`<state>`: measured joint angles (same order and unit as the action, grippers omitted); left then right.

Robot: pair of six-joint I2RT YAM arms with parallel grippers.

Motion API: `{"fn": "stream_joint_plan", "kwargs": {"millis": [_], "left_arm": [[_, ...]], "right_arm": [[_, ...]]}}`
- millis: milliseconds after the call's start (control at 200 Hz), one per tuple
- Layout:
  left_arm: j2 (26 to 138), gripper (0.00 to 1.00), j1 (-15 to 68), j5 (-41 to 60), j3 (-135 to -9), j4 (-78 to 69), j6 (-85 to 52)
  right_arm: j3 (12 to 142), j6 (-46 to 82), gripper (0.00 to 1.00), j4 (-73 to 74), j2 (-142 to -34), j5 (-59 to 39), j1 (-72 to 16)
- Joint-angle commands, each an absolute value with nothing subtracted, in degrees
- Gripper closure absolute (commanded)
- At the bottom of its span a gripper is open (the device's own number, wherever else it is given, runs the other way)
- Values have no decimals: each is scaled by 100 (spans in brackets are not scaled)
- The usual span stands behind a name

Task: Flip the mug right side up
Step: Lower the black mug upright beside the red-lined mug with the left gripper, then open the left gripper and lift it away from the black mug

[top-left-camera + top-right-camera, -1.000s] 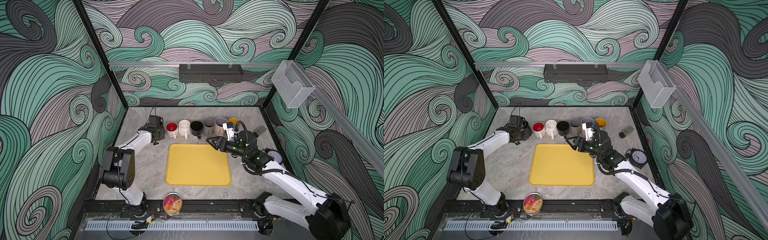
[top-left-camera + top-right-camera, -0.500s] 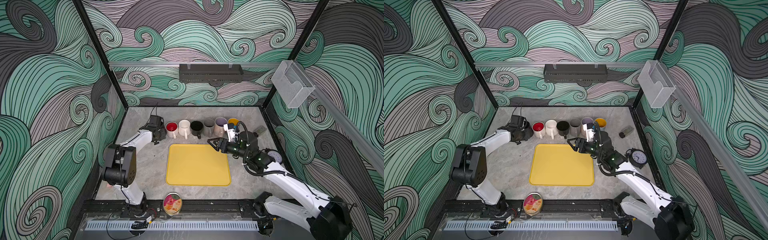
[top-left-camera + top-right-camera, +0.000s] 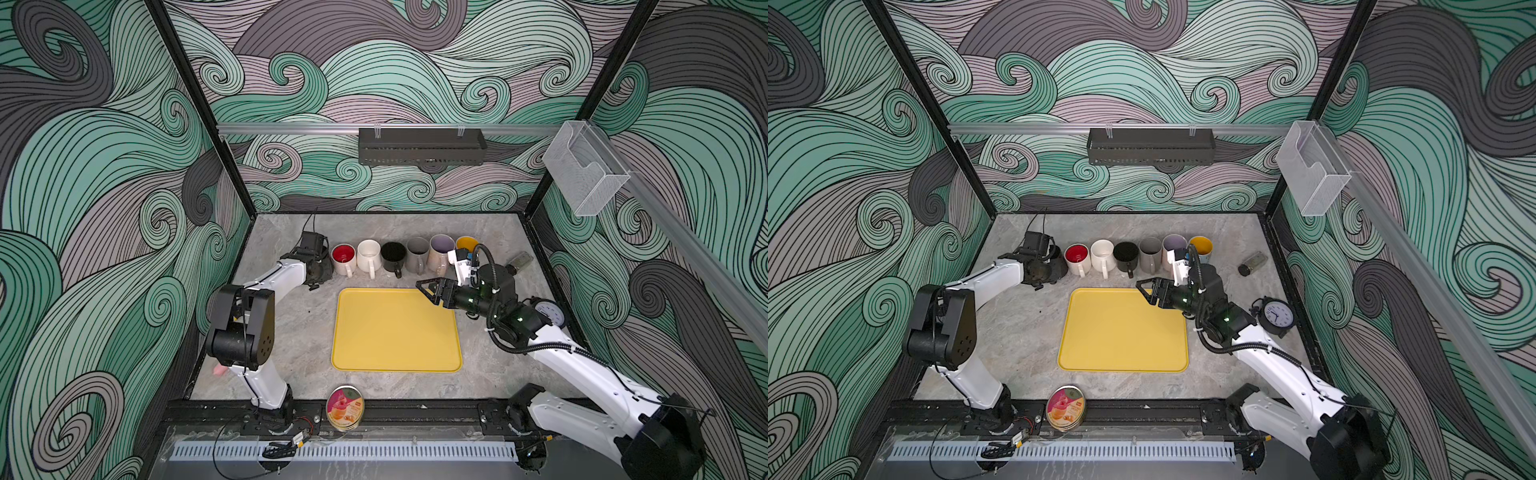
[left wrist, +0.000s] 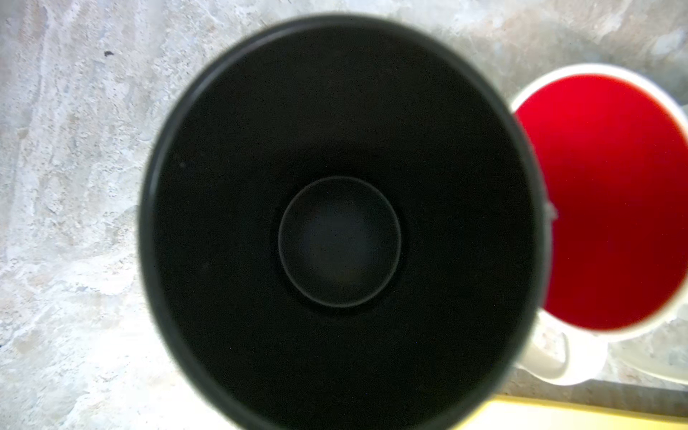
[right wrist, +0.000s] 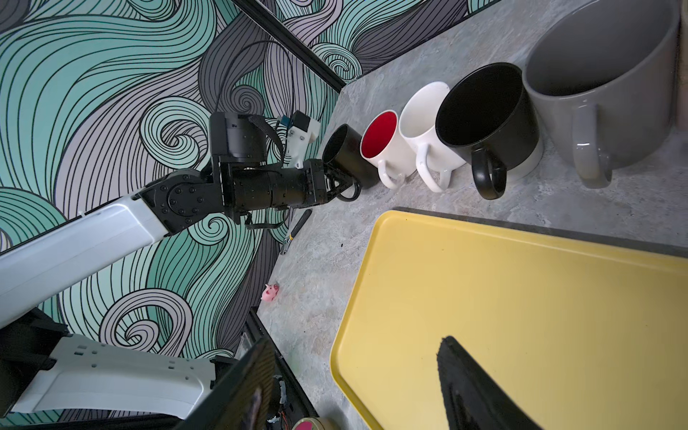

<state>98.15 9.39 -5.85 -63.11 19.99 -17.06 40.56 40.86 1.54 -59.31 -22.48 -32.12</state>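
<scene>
Mug (image 5: 348, 156), black, upright on the surface (image 5: 409, 48) at the row's end, just beside red mug (image 5: 379, 145). Left jaws at its handle; can't tell if clamped. Right jaws released, empty, above tray (image 3: 395, 368). Risk: pulling away snags the handle and tips it.

Bright even light, soft shadows, left wrist view blurred

We could read no text for certain. The clock (image 3: 1278, 314) near the tabletop's right edge carried dial numerals too small to make out, and the round tin (image 3: 1066, 407) at the front edge bore an illegible red label.
</scene>
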Motion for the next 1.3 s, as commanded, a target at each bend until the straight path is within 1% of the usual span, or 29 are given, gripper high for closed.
{"fn": "stream_joint_plan", "kwargs": {"millis": [0,150,235,375,465,520,540,565,580,600,690,761,781,801,821,841,856,951,991,1061,1106,1161,1196,1246,1296], "left_arm": [[9776,75,1036,-551,-6471,1722,-1643],[9764,68,1123,-637,-6436,1736,-1635],[9632,63,1149,-676,-6360,1755,-1660],[9131,50,1169,-867,-6108,1893,-1689],[8653,44,1177,-1061,-5921,2060,-1753],[8277,40,1207,-1315,-5774,2158,-1881],[8150,39,1228,-1394,-5717,2176,-1908],[7882,37,1244,-1541,-5633,2187,-1947],[7781,37,1256,-1609,-5577,2182,-1946],[7652,35,1271,-1669,-5510,2162,-1930],[6961,31,1327,-2179,-5142,1939,-1969],[6465,28,1352,-2375,-4646,1380,-1833],[6309,25,1368,-2397,-4450,1094,-1732],[6164,21,1379,-2448,-4263,811,-1641],[6010,14,1384,-2486,-3996,423,-1555],[5855,4,1395,-2466,-3732,8,-1416],[5735,2,1398,-2423,-3559,-312,-1282],[5204,1,1390,-2038,-2231,-2505,-118],[5188,1,1367,-2234,-1971,-3035,169],[5482,1,1231,-2897,-2131,-2843,241],[5803,2,1113,-3025,-2324,-2581,427],[6278,2,957,-3141,-2338,-2915,509],[6529,1,801,-2963,-2320,-3144,398],[6913,2,563,-2290,-2332,-3276,201],[7326,2,453,-1855,-2337,-3508,113]], "right_arm": [[4028,3990,30,80,-5903,-2148,-3174],[4027,3973,29,33,-5899,-2114,-3173],[4025,3982,29,-4,-5846,-2090,-3173],[4087,3867,29,-199,-5705,-1959,-3173],[4161,3734,28,-419,-5621,-1839,-3173],[4219,3623,24,-555,-5594,-1762,-3172],[4247,3586,21,-622,-5597,-1716,-3173],[4289,3534,13,-707,-5592,-1664,-3173],[4303,3499,6,-756,-5594,-1640,-3173],[4339,3449,1,-814,-5599,-1587,-3166],[4501,3222,0,-1142,-5638,-1273,-3171],[4641,3031,1,-1394,-5686,-959,-3172],[4680,2984,0,-1468,-5695,-851,-3173],[4716,2952,0,-1530,-5696,-736,-3173],[4740,2924,0,-1577,-5687,-606,-3173],[4768,2897,0,-1630,-5680,-454,-3170],[4785,2878,0,-1664,-5667,-334,-3177],[4756,2690,0,-1702,-5555,458,-3208],[4725,2520,1,-1654,-5532,760,-3216],[4667,2217,0,-1543,-5547,1161,-3222],[4675,2025,0,-1516,-5600,1353,-3225],[4676,1861,1,-1399,-5669,1510,-3226],[4661,1793,0,-1309,-5717,1573,-3220],[4655,1720,1,-1204,-5801,1604,-3226],[4665,1657,0,-1120,-5897,1649,-3210]]}}
